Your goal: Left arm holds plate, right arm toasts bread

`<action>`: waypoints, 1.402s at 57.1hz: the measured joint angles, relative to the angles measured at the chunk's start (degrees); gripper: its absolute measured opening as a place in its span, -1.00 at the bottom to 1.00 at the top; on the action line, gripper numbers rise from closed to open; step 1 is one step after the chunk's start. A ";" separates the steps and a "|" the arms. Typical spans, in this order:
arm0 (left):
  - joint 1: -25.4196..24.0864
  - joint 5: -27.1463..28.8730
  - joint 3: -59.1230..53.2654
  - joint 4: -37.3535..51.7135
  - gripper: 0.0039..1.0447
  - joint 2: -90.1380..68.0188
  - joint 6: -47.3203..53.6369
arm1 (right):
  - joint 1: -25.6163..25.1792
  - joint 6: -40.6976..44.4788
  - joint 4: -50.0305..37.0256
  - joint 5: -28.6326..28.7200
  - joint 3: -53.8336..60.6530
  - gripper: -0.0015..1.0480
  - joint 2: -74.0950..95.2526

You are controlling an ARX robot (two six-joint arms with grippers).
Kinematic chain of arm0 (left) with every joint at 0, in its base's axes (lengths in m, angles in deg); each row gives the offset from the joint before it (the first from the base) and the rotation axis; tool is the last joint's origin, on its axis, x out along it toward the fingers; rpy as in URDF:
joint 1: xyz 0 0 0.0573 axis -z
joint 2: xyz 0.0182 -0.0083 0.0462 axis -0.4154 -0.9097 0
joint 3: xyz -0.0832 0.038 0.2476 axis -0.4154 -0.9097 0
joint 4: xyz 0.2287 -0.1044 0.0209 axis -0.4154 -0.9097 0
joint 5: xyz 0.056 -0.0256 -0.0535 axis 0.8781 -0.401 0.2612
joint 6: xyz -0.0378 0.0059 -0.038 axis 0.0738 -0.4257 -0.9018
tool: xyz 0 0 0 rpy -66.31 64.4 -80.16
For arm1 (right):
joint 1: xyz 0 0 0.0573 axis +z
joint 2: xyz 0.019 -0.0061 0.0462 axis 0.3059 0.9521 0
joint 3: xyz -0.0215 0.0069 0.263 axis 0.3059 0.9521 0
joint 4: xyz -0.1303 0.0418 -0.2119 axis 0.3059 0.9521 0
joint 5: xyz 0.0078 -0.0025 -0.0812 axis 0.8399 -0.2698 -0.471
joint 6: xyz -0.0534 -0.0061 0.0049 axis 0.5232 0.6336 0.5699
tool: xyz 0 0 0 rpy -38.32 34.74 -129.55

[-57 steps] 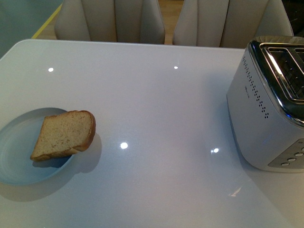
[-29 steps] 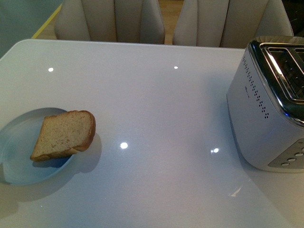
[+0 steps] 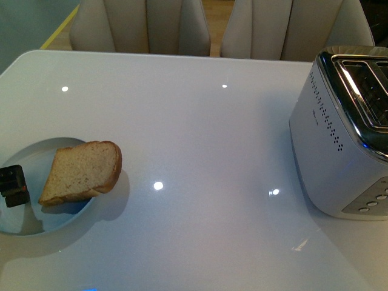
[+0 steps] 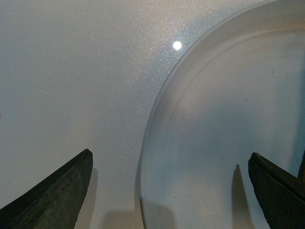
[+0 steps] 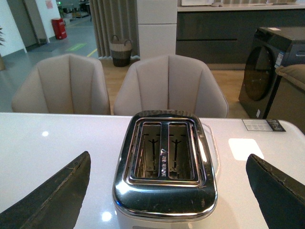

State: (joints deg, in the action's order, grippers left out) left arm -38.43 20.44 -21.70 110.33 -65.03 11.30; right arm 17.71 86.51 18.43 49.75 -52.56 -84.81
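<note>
Broadly: white glossy counter [image 3: 200, 133], ceiling lamps mirrored in it as bright dots. Two beige chairs [image 3: 145, 27] at its far edge.

Only the right wrist view shows the room: grey curtain, woven basket [image 5: 120, 50], dark cabinets, and a dark front-loading appliance [image 5: 267, 67].

Toaster [image 3: 339, 139], silver with a chrome top. Front view shows its perforated side and button row. Right wrist view looks down into two empty slots. Side lettering too small to read. The card [image 5: 262, 125] beside it on the counter is unreadable too.

Plate [image 3: 24, 224], pale blue. Bread [image 3: 82, 171] lies on its toaster-side rim, crust overhanging the counter, across the plate from the left fingers [image 4: 57, 195]. Left wrist view shows no bread, only bare plate and counter.

Left fingers spread wide, holding nothing. One is over the counter outside the rim, the other over the plate's inside, with the rim between them. Contact cannot be told. Front view shows them only as a dark block at the plate's outer edge.

Right fingers [image 5: 52, 195] wide, empty, the toaster framed between them.
</note>
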 joint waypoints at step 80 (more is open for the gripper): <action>-0.59 -6.99 -3.37 -2.58 -0.94 1.70 -21.31 | 0.00 0.00 0.00 0.00 0.00 0.83 0.00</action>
State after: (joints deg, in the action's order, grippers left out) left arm -39.02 13.45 -25.07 107.75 -63.33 -10.01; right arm 17.71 86.51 18.43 49.75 -52.56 -84.81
